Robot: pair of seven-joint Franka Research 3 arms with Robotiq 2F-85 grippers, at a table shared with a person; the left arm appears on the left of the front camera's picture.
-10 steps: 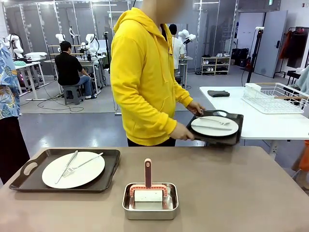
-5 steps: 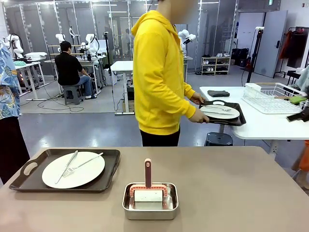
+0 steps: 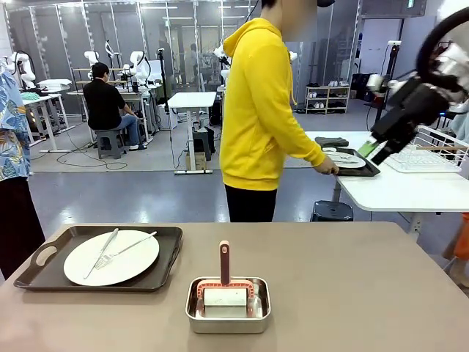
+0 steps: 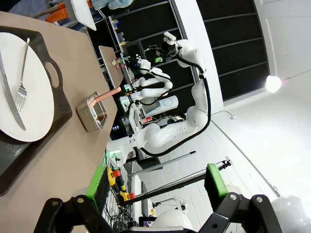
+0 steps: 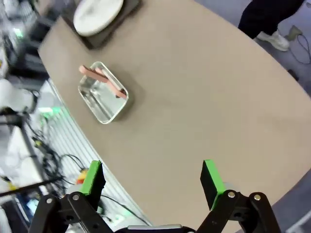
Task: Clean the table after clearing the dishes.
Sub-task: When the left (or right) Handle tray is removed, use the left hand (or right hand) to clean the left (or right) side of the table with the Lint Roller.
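The taupe table point(image 3: 352, 286) carries a dark brown tray point(image 3: 167, 258) at its left, holding a white plate point(image 3: 110, 258) with a fork point(image 3: 126, 249) and knife point(image 3: 101, 253). A person in a yellow hoodie point(image 3: 256, 110) sets a second tray point(image 3: 364, 170) with its plate point(image 3: 344, 159) on a white table point(image 3: 396, 192) behind. My right gripper point(image 3: 375, 150) hangs high at the right; it point(image 5: 151, 177) is open and empty, high over the table point(image 5: 204, 97). My left gripper point(image 4: 155, 182) is open and empty, off the table point(image 4: 73, 73) edge; its view catches the plate point(image 4: 29, 92).
A small steel pan point(image 3: 228, 306) with a pink-handled scrubber point(image 3: 224, 262) stands near the table's front middle, and shows as the pan point(image 5: 102, 99) in the right wrist view. A wire rack point(image 3: 440, 158) sits on the white table. Another person point(image 3: 11, 147) stands at the left edge.
The person has carried the second tray rightwards and away, onto the white table. My right arm has swung into the front view at the upper right.
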